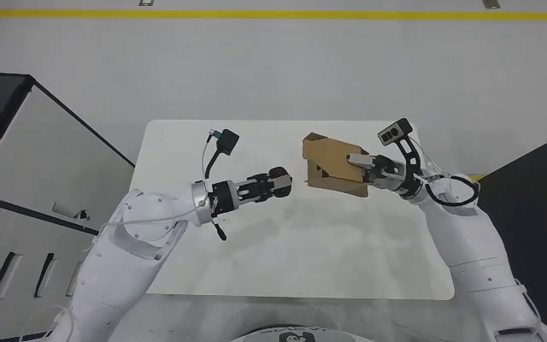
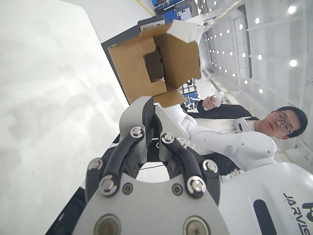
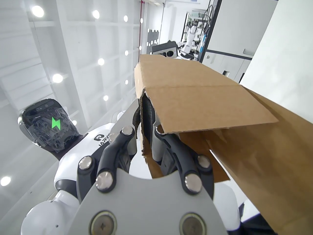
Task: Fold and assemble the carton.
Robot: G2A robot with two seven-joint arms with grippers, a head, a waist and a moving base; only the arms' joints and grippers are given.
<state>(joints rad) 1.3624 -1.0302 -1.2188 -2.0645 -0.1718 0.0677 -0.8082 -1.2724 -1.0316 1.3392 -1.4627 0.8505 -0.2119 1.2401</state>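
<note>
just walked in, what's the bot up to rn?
Mid carton assembly. The right tool is clamped on one wall of the brown carton, holding it over the far right part of the white table. The carton is partly opened up, with flaps loose at its open end. The left tool sits shut and empty, facing that open end, apart from it.

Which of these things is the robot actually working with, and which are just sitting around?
In the job: carton; right gripper, fingers clamped on it; left gripper, shut, empty.
Just there: table; grey cabinet; yellow floor line.
</note>
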